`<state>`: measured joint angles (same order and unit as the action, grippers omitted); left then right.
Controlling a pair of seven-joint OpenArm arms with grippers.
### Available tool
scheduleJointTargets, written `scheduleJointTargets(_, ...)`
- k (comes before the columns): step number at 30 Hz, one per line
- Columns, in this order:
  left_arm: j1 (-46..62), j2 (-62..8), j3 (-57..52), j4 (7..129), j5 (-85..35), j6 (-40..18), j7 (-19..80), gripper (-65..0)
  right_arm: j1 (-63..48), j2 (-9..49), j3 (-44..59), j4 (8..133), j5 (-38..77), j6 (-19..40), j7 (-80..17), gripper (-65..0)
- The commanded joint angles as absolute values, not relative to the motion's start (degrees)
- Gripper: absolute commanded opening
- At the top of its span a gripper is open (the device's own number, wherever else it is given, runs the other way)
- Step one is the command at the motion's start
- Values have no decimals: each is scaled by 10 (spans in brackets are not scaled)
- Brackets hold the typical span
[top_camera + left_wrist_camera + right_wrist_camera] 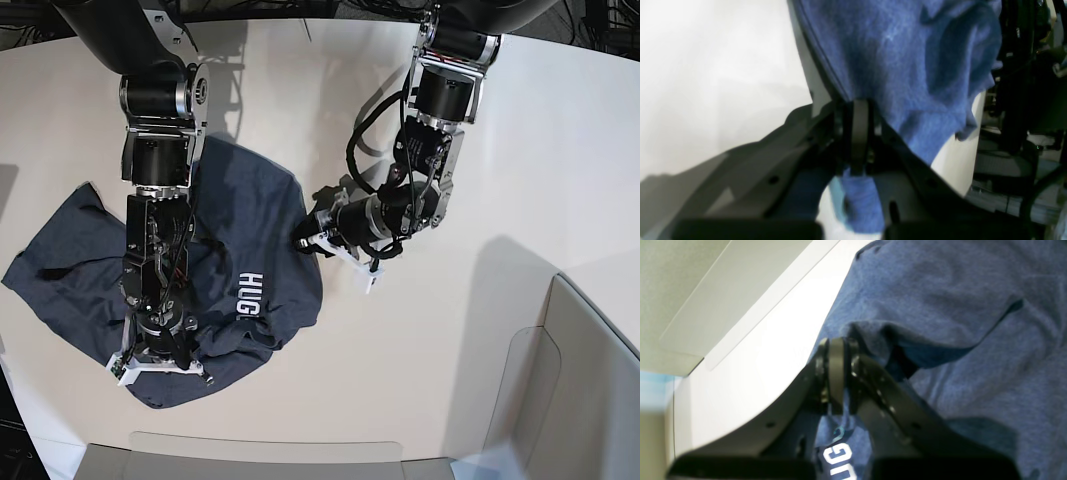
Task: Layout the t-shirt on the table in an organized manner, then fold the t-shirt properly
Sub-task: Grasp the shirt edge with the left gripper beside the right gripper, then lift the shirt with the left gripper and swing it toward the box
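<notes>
So, shirt (230,260) crumpled on table (520,130), lettering up. Left gripper (858,110) pinching its side edge, right gripper (836,350) clamped on cloth near bottom corner.

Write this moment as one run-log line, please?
left gripper: shut on t-shirt edge | right gripper: shut on t-shirt | t-shirt: crumpled on table

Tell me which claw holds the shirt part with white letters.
The right claw: white letters on the t-shirt show between its fingers. The left claw grips plain cloth.
</notes>
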<state>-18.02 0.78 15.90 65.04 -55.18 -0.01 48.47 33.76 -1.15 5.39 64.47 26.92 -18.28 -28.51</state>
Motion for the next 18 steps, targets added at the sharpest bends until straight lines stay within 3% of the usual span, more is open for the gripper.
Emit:
scheduleJointTargets(1, -173, 0, 162, 673, -567, -2, 500, -650, 357, -7, 53, 655, 266, -178, -270, -650)
scheduleJointTargets(18, -102, -72, 158, 888, -567, 2, 532, -650, 357, -2, 51, 660, 266, -178, -271, -650)
